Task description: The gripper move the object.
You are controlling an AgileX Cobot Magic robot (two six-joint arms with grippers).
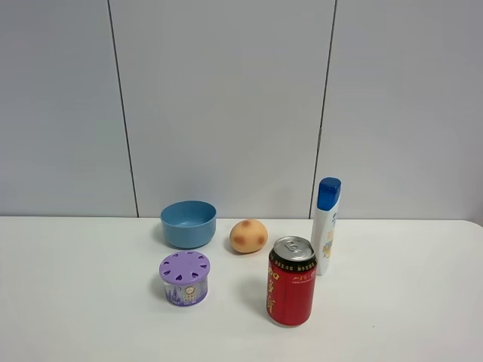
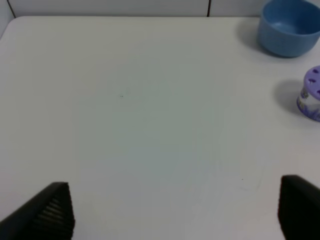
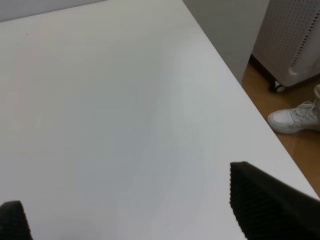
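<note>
The object, a small purple-lidded tub [image 1: 185, 278] with petal-shaped holes, stands on the white table left of the red can. It also shows at the edge of the left wrist view [image 2: 312, 93]. Neither arm shows in the exterior high view. My left gripper [image 2: 175, 212] is open and empty over bare table, well apart from the tub. My right gripper [image 3: 130, 207] is open and empty near the table's right edge.
A blue bowl [image 1: 188, 223] stands behind the tub and also shows in the left wrist view [image 2: 290, 27]. A tan ball [image 1: 248, 236], a red can [image 1: 291, 291] and a white bottle with a blue cap [image 1: 326, 225] stand to the right. The table edge [image 3: 240, 85] drops to a wooden floor.
</note>
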